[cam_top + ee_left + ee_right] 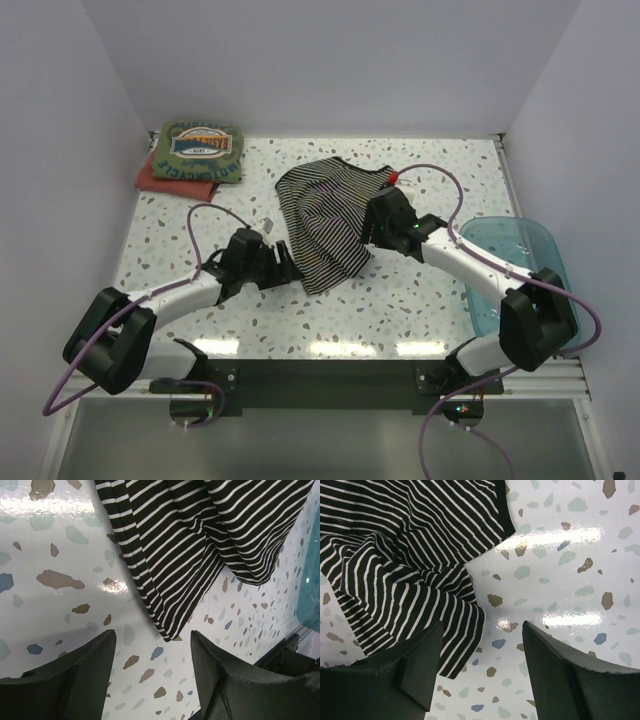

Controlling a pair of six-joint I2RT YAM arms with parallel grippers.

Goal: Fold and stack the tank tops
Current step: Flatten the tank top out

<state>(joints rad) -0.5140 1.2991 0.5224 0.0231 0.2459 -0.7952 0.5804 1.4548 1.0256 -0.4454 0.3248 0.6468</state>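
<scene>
The striped tank top [322, 222] is lying rumpled in the middle of the counter [420, 300], between the two tools. Left tool [152, 645] is spread wide with nothing in it, the top's hem just ahead of its tips. Right tool [482, 635] is released too (a fold of stripes lies right by one finger [420, 665], partly in the gap, with bare counter beside it).

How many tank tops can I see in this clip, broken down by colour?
Black-and-white striped top: 1, unfolded, centre
Olive green top: 1, folded, far-left corner
Red top: 1, folded, under the olive one
Total: 3
</scene>
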